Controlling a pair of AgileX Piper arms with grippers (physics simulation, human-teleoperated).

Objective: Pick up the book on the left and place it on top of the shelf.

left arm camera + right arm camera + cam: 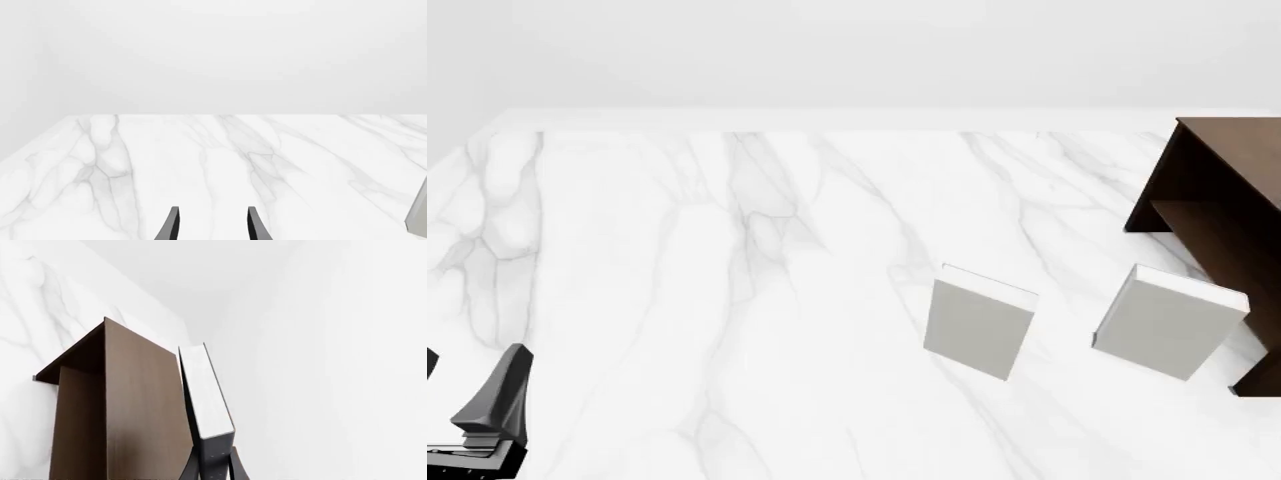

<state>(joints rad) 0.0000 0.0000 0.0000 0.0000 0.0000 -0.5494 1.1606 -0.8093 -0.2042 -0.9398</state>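
Note:
The dark book (208, 399) with white page edges shows only in the right wrist view, edge-on. My right gripper (213, 471) is shut on its lower end, one dark finger on each cover. The book stands right beside a broad flat face of the dark brown shelf (133, 410); I cannot tell whether they touch. The shelf (1217, 205) also shows at the right edge of the front view, where the book and right gripper are out of frame. My left gripper (212, 227) is open and empty over bare table, at the front left corner in the front view (465, 388).
Two light grey-white books stand on the marble table (721, 300), one at centre right (978, 320) and one just in front of the shelf (1165, 322). The edge of a grey book (419, 215) shows in the left wrist view. White walls stand behind the table.

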